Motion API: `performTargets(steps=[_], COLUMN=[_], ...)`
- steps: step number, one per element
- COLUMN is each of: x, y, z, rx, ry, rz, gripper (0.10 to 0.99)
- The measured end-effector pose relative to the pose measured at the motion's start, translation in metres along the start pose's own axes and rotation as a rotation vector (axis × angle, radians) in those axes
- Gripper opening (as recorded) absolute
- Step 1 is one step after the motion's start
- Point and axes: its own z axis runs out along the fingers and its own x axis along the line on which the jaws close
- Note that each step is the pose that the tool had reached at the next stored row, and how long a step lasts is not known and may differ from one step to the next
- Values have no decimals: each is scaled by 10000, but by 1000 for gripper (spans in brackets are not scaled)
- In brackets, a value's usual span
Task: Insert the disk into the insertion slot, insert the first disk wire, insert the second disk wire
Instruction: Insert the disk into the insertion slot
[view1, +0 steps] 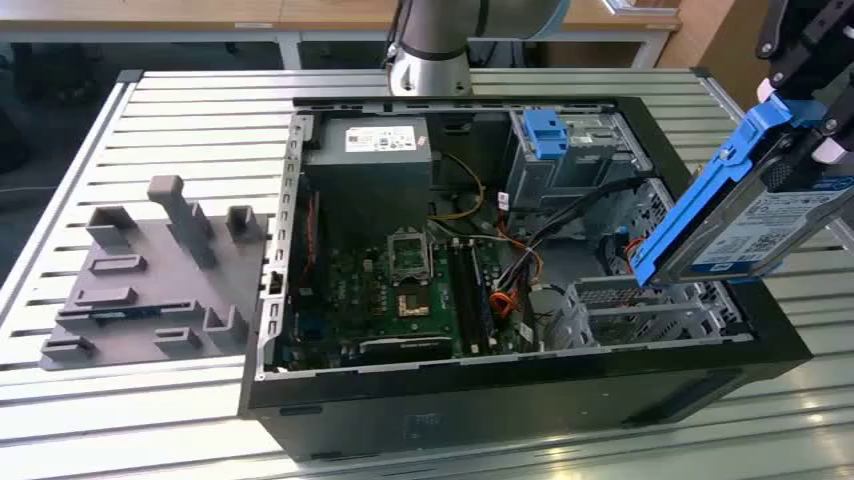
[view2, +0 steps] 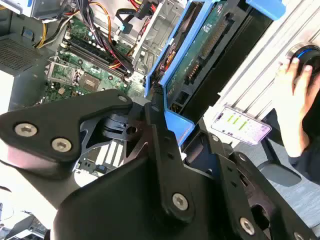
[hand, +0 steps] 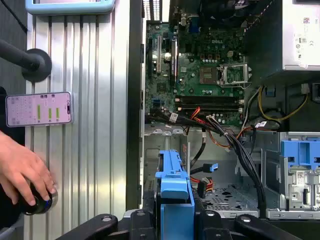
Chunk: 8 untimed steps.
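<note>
One disk (view1: 767, 215), blue frame and all, hangs tilted over the side of the open computer case (view1: 507, 420) at the exterior view's right. The gripper (view1: 801, 130) is clamped firmly on that frame. The disk's low end points down at the one insertion slot (view1: 621, 300), the perforated cage in the case corner nearest the worktop's (view1: 187, 120) front edge. The disk is above the cage, not in it. The cage top is open, with a tangle of cables (view1: 514, 260) just beside it and one taller bay (view1: 567, 160) behind. There's wide slatted room toward the exterior view's left edge, carrying one grey fixture plate (view1: 147, 285). In the first wrist view, one hand (hand: 22, 172) rests on a knob, with one phone (hand: 39, 108) lying nearby.
</note>
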Motion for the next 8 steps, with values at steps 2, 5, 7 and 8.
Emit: performTargets(steps=[2,5,7,8], x=[0,0,0,0], y=[0,-1,2,6], z=[0,0,0,1], rx=[0,11,29,38], ry=[0,0,0,-1], rz=[0,-1,0,1], gripper=[365,365,365,365])
